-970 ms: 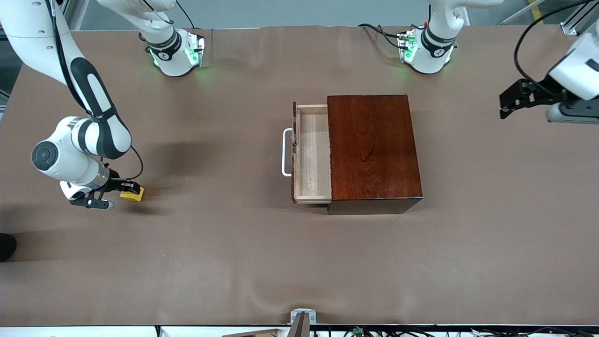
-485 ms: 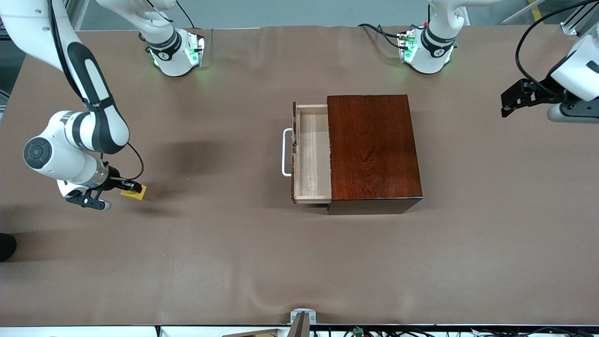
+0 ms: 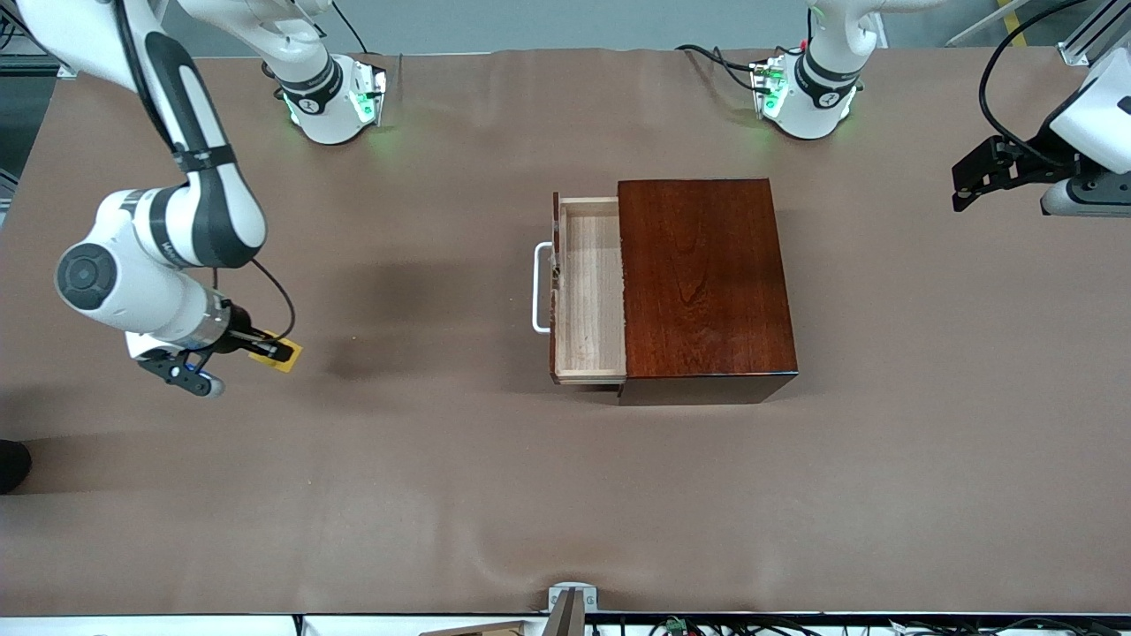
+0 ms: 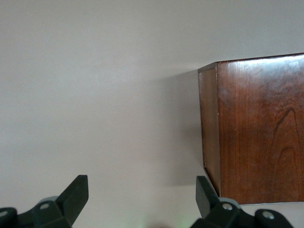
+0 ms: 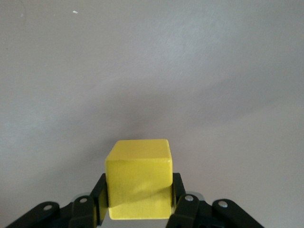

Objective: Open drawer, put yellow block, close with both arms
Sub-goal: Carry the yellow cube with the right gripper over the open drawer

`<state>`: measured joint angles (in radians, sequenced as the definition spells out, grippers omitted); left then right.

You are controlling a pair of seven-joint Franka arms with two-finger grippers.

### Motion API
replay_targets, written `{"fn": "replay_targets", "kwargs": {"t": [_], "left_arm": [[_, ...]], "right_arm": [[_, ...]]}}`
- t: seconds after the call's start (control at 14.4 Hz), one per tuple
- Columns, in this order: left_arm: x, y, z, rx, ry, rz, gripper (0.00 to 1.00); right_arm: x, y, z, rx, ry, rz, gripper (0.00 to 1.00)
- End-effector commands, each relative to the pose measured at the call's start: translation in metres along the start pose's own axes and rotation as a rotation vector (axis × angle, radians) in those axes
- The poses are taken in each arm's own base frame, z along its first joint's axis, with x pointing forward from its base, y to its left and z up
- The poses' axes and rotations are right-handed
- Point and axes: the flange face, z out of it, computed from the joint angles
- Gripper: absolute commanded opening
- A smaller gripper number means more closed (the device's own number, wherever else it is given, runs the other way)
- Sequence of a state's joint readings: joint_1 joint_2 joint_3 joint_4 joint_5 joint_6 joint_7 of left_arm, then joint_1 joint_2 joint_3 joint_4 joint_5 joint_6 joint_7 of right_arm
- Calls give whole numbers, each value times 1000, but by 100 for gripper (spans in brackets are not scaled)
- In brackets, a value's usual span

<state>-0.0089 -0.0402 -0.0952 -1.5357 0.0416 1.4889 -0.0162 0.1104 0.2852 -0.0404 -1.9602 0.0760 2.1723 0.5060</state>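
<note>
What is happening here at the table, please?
The right gripper is shut on the yellow block and holds it above the table, toward the right arm's end. The drawer is pulled out of the wooden box and has nothing in it. The left gripper waits open over the table, at the left arm's end.

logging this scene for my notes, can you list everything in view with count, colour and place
wooden box: 1, glossy reddish-brown, mid-table
drawer: 1, pale wood tray, white bar handle, pulled open from the box toward the right arm's end, nothing inside
yellow block: 1, bright yellow cube, gripped in the right gripper
table cover: 1, brown, across the whole table
right gripper: 1, black, shut on the block above the right arm's end of the table
left gripper: 1, black, open, waiting in the air over the left arm's end
arm bases: 2, white, green-lit, farthest table edge
</note>
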Motion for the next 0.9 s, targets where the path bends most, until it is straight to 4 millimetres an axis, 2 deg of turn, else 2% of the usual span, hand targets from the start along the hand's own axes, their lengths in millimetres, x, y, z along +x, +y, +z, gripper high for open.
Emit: {"fn": "replay_targets", "kwargs": {"t": [0.0, 0.28, 0.48, 0.83], "left_arm": [[-10, -6, -3, -3, -2, 10, 100], [-12, -8, -5, 2, 0, 4, 100], [-14, -16, -12, 7, 17, -6, 100], [-11, -17, -9, 7, 20, -9, 100]], "right_arm": [[-24, -31, -15, 4, 2, 106, 19], [-58, -81, -32, -5, -2, 242, 19], [-76, -107, -40, 7, 11, 310, 19], [-111, -151, -58, 12, 16, 422, 19]]}}
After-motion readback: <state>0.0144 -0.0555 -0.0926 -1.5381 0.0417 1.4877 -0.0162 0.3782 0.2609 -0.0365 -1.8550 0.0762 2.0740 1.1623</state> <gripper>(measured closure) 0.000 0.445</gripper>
